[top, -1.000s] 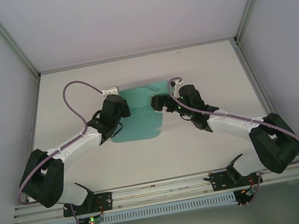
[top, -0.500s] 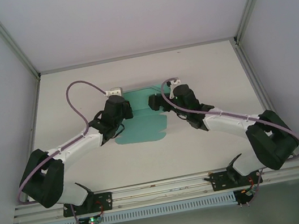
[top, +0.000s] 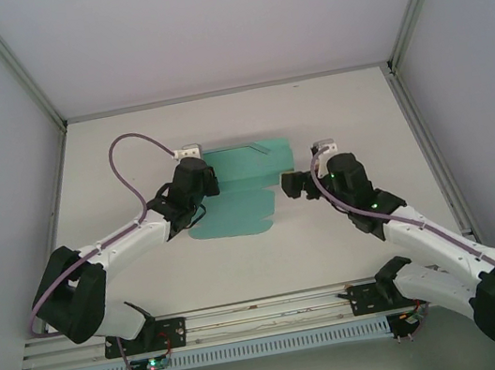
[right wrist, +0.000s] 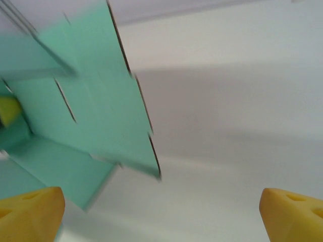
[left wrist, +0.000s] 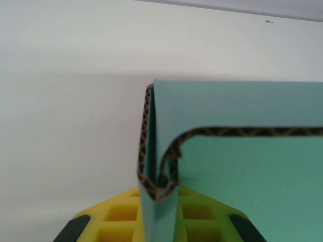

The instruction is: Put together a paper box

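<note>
L gripper (top: 201, 179), top view: sits at the left edge of the paper box (top: 244, 195), a flapped teal sheet lying mid-table (top: 349, 111). R gripper (top: 291, 185) is just off the sheet's right edge.

L wrist view: L fingers (left wrist: 116, 224) are pressed together on a folded-up flap, w/ its corrugated edge showing.

R wrist view: R fingers (right wrist: 30, 206) are spread wide w/ nothing btwn them. The sheet is at upper left, blurred.

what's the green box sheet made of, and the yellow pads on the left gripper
The paper box: corrugated card, matte teal faces; cut edges show a brown fluted core. The pads of the left gripper: yellow, moulded square recesses, likely plastic or rubber, unclear which.
</note>
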You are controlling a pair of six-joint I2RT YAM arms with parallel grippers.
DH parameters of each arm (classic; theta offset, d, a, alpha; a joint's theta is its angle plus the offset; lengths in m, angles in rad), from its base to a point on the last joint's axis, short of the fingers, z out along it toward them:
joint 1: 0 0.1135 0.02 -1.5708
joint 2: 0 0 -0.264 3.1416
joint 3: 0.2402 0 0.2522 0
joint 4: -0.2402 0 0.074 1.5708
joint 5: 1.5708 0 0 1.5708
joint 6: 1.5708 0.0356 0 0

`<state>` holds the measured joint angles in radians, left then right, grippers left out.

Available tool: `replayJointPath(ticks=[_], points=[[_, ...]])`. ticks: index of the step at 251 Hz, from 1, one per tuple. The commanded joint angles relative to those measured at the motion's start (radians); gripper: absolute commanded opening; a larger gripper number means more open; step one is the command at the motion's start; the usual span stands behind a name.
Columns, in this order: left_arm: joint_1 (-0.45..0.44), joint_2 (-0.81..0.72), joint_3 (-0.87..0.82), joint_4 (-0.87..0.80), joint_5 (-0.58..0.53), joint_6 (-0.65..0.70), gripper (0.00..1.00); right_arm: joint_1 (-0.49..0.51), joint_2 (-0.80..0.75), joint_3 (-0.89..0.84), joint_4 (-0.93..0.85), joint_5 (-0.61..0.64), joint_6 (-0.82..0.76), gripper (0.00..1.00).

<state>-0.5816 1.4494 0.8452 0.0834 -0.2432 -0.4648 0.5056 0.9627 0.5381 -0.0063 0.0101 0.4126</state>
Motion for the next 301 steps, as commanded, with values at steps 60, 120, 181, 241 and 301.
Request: replayJointPath(ticks=[60,120,181,241,301], points=[[-0.007,-0.041,0.015,0.006,0.034,0.022,0.00,-0.018,0.124,-0.007,0.096,-0.044,-0.083,0.99],[-0.007,-0.044,0.010,-0.008,0.059,0.040,0.00,-0.027,0.234,0.085,0.167,-0.136,-0.119,0.98],[-0.007,-0.035,-0.008,0.022,0.096,0.078,0.00,-0.027,0.256,0.122,0.100,-0.115,-0.172,0.98],[-0.009,-0.027,-0.001,0.037,0.127,0.094,0.00,0.036,0.333,0.169,0.091,-0.082,-0.261,0.99],[-0.009,-0.027,0.002,0.045,0.097,0.033,0.00,0.114,0.441,0.227,0.095,0.108,-0.224,0.99]])
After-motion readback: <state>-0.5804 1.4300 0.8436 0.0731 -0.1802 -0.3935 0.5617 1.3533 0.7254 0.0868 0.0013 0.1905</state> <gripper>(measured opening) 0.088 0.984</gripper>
